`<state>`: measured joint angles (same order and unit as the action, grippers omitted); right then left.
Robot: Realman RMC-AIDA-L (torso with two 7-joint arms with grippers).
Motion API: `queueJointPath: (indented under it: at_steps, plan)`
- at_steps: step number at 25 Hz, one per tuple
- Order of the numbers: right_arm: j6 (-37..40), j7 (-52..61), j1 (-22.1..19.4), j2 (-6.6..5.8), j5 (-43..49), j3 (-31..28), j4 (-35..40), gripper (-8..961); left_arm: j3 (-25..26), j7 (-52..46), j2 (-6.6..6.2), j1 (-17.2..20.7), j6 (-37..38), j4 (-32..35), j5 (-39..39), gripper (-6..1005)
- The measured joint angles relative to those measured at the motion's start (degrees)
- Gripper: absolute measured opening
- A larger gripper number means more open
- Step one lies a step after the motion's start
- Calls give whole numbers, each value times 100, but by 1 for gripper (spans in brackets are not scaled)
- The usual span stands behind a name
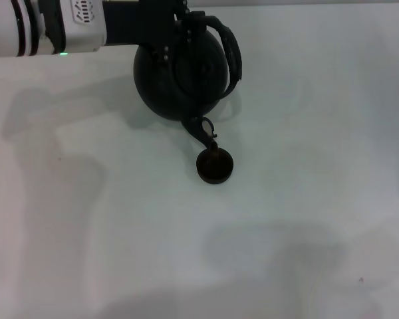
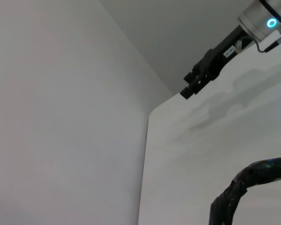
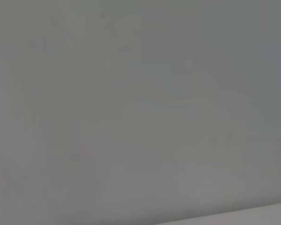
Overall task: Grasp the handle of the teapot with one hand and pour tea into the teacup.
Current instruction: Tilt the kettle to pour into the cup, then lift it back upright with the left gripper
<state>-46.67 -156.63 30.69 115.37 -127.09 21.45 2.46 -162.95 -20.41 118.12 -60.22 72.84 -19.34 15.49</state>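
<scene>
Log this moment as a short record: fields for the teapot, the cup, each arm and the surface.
teapot: black teapot tilted, spout pointing down over the cup
handle: arched handle at the pot's far side, held near the left gripper
teacup: small dark teacup upright on the table, right below the spout
left arm: reaches in from the left at the pot
right gripper: raised, away from the pot
surface: white table

L wrist: handle (image 2: 253,187) arc over white table (image 2: 196,154).
Far off near the table edge, the right gripper (image 2: 189,89) hung, arm w/ blue light.
</scene>
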Motion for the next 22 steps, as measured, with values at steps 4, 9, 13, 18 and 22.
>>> queueJointPath:
  at_steps: [4, 9, 13, 18, 22]
  plan:
    - [-3, 23, -2, -5, 0, 0, 0, 835, 0, 42, 7, -12, -22, -8, -35, 103]
    - [-7, 25, -2, -6, 0, 0, 0, 835, 0, 50, 9, -79, -24, -19, -138, 103]
    - [-8, 27, -2, -6, -2, 0, 0, 835, 0, 52, 10, -137, -25, -20, -208, 104]
    - [-10, 28, -2, -6, -7, -55, 0, 835, 0, 55, 10, -212, -31, -31, -285, 104]
    - [-19, 27, -2, -6, -9, -67, 0, 835, 0, 55, 9, -276, -40, -38, -352, 104]
